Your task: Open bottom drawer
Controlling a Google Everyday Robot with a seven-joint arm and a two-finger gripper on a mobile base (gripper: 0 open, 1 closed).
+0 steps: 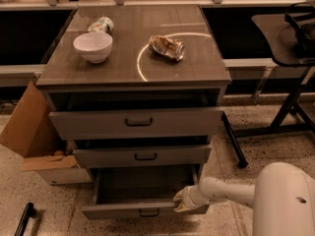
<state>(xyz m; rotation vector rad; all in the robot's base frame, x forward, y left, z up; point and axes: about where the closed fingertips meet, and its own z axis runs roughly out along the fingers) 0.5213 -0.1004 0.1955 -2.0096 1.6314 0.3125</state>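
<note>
The bottom drawer (118,211) of the grey-brown cabinet stands pulled well out, its inside showing bare, with a small dark bar handle (148,213) at the front centre. My gripper (179,200) is at the right end of that drawer's front panel, at its top edge, on a white arm (226,191) that reaches in from the lower right. The middle drawer (142,156) and the top drawer (138,122) above it are each pulled out a little.
On the cabinet top (133,68) are a white bowl (92,46), a tipped patterned cup (101,24) and a crushed can (167,47). An open cardboard box (34,136) stands on the floor at the left. A dark table frame (285,107) stands at the right.
</note>
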